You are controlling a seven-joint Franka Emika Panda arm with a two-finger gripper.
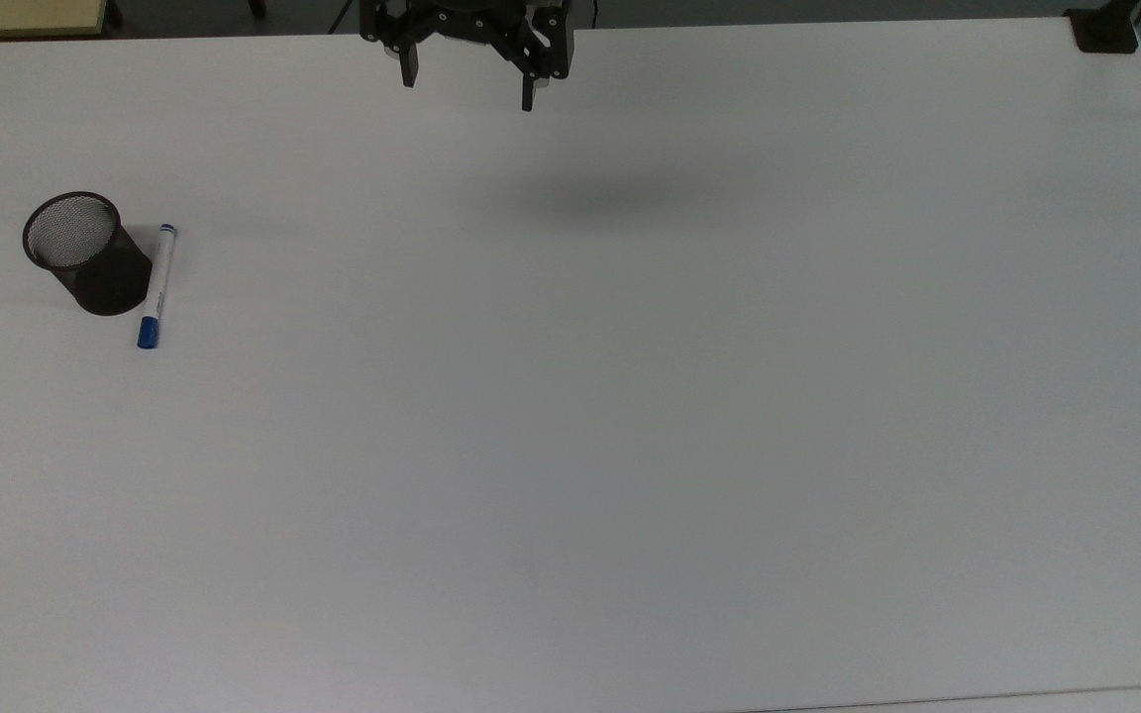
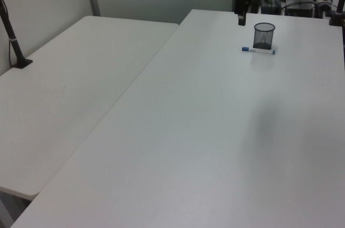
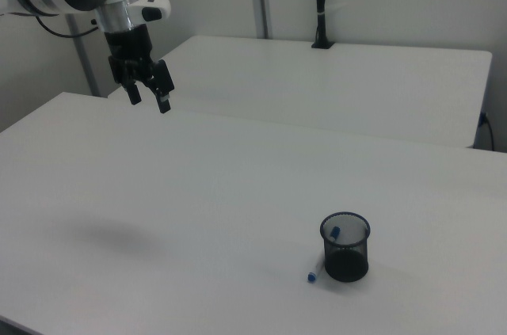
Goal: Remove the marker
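Observation:
The marker (image 1: 155, 287), white-barrelled with a blue cap, lies flat on the white table (image 1: 630, 396), right against the right side of the upright black mesh cup (image 1: 85, 253) in the top view. In the left view the marker (image 2: 259, 50) lies in front of the cup (image 2: 263, 35). In the right view the cup (image 3: 344, 246) partly hides the marker (image 3: 314, 275). My gripper (image 1: 468, 91) hangs open and empty high over the far table edge, well away from both. It also shows in the left view (image 2: 241, 19) and the right view (image 3: 150, 103).
A second white table (image 2: 81, 77) adjoins on the left view's left, with a black clamped pole (image 2: 13, 39). A black clamp base (image 1: 1105, 30) sits at the top view's top right corner. Desk clutter (image 2: 302, 1) stands beyond the far edge.

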